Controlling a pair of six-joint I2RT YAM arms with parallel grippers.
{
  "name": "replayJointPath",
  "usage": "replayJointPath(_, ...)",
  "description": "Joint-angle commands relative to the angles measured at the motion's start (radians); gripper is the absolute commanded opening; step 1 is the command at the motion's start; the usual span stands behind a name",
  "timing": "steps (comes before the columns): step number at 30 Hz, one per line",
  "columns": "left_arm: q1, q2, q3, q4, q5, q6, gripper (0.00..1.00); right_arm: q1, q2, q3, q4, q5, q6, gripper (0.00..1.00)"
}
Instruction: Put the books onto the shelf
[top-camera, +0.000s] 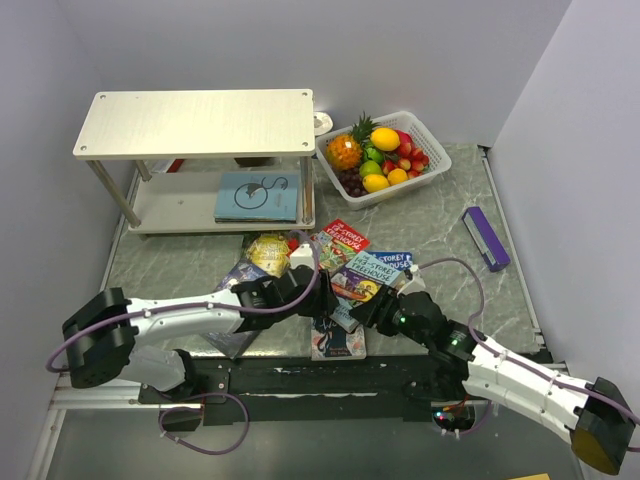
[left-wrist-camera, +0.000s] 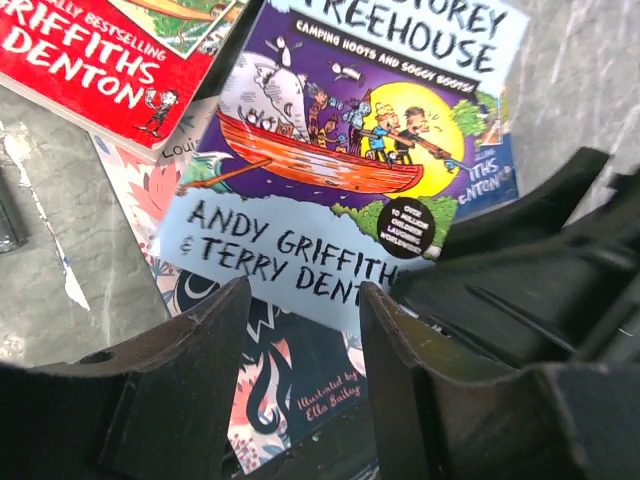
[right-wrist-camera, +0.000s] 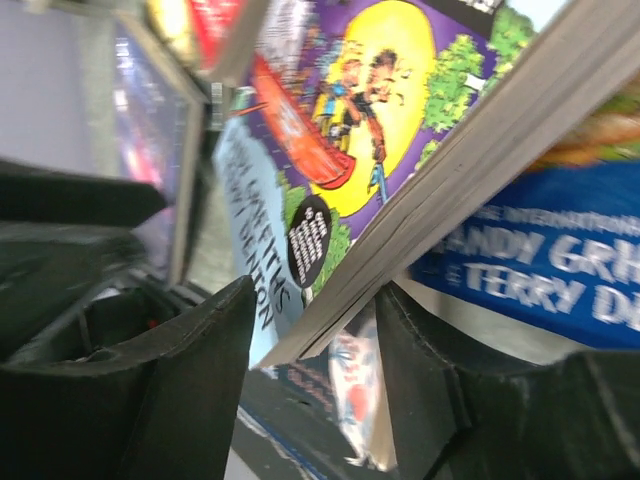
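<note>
Several books lie in a loose pile at the table's middle: a red Treehouse (top-camera: 341, 238), a purple-and-pale-blue Treehouse (top-camera: 364, 270), a blue one (top-camera: 397, 260), floral Little Women (top-camera: 338, 342), a green-gold one (top-camera: 268, 252). Another pale blue book (top-camera: 257, 196) lies on the lower board of the shelf (top-camera: 195, 123). My left gripper (top-camera: 308, 284) (left-wrist-camera: 305, 340) hangs open just over the purple Treehouse (left-wrist-camera: 350, 130) and the floral cover, nothing between its fingers. My right gripper (top-camera: 368, 303) (right-wrist-camera: 310, 340) is open around the lifted corner of that purple Treehouse (right-wrist-camera: 340, 150); its page edge rests on one finger (right-wrist-camera: 430, 380).
A white basket of fruit (top-camera: 430, 176) stands at the back right beside the shelf. A small purple box (top-camera: 486, 238) lies on the table at the right. The two grippers sit close together over the pile; the right one (left-wrist-camera: 540, 270) fills the left wrist view's right side.
</note>
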Motion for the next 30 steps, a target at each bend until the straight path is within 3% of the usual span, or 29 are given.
replayJointPath(1,-0.004,0.045,0.005,0.032,0.02,0.019,0.53,0.001,0.0,0.006,0.138,-0.009,-0.032,0.63)
replayJointPath(5,-0.004,0.071,-0.004,0.026,0.014,0.01,0.52,0.002,0.07,0.032,0.086,-0.001,-0.006,0.71)
replayJointPath(11,-0.004,0.166,0.065,-0.085,-0.1,-0.01,0.5,-0.001,0.106,0.002,0.109,0.01,0.02,0.72)
replayJointPath(16,-0.005,0.24,0.078,-0.028,-0.031,0.016,0.44,-0.002,0.116,0.008,0.141,0.03,0.003,0.71)
replayJointPath(24,-0.054,0.228,0.039,0.055,0.037,0.021,0.3,-0.008,0.087,0.016,0.161,0.068,-0.017,0.52)
replayJointPath(30,-0.084,0.2,0.024,0.072,0.041,0.008,0.27,-0.013,0.103,0.01,0.173,0.099,-0.011,0.39)
